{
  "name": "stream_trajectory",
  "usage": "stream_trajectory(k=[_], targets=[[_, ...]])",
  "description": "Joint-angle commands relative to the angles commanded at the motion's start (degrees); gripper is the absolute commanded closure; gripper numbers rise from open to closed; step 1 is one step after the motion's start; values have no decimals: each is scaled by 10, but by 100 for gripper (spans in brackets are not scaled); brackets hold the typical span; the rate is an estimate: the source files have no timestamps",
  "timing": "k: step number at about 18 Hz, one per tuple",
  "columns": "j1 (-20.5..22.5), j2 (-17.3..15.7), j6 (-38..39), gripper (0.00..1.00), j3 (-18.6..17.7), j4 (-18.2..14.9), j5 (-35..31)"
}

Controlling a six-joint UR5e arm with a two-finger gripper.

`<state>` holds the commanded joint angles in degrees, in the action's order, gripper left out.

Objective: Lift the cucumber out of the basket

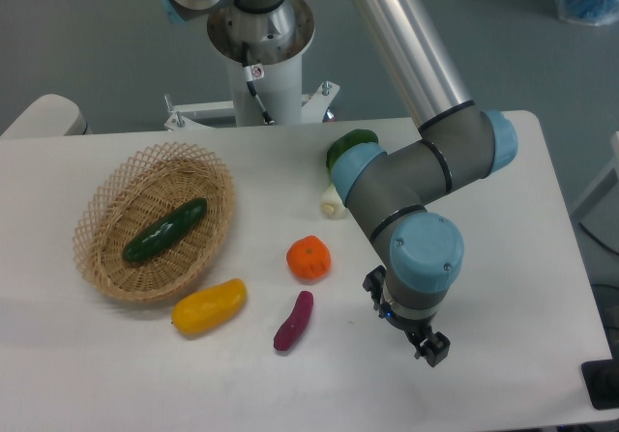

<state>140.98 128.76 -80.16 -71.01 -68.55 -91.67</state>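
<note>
The cucumber (164, 230) lies on the floor of the basket (106, 195), slanted, its upper end toward the bench's far edge. It is a smooth, glossy dark green rod with rounded ends. The basket is a shallow oval of tan woven wicker with an open lattice rim, and it sits near the bench's left edge.

The gripper (429, 345) hangs over the near right part of the bench, well apart from the basket. Its black fingers show under the wrist, and its jaws are spread wide open; nothing shows in them. The arm (416, 176) above it is a chain of grey cylinders with matte light blue caps, joined to a polished metal tube that runs up out of view.

Just beside the basket's near rim rests a pepper (208, 306), yellow, waxy and plump, tapering at one end. To its right lies an eggplant (293, 321), small, slim, purple and slightly curved. Beyond that, mid-bench, sits an orange fruit (309, 258), round and faintly ribbed with a small stem mark. A bok choy (338, 166) lies toward the far edge, with dark leaves and a white stem end, partly hidden behind the arm. The bench (503, 374) is a flat white top with rounded corners.
</note>
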Motion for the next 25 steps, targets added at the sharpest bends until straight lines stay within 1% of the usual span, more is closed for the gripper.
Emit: stream_trajectory(k=[1,4,6,8,10,14,17,19,21,25], targets=[[0,-3,8,0,-2,-2,1],[-2,-16,39,0,-24,-3,22],[-9,-31,61,0,-42,-2,46],[-17,-52,63,0,-67,-2,48],[-27,-82,65,0,-109,-2,46],[-50,-169,92,0,-230,8,49],[-76,-219,119,0,-284,9,49],[-93,-243,150,0,-308,10,49],[-121,-257,189,0,-322,10,49],[-177,-266,264,0,-333,11,48]])
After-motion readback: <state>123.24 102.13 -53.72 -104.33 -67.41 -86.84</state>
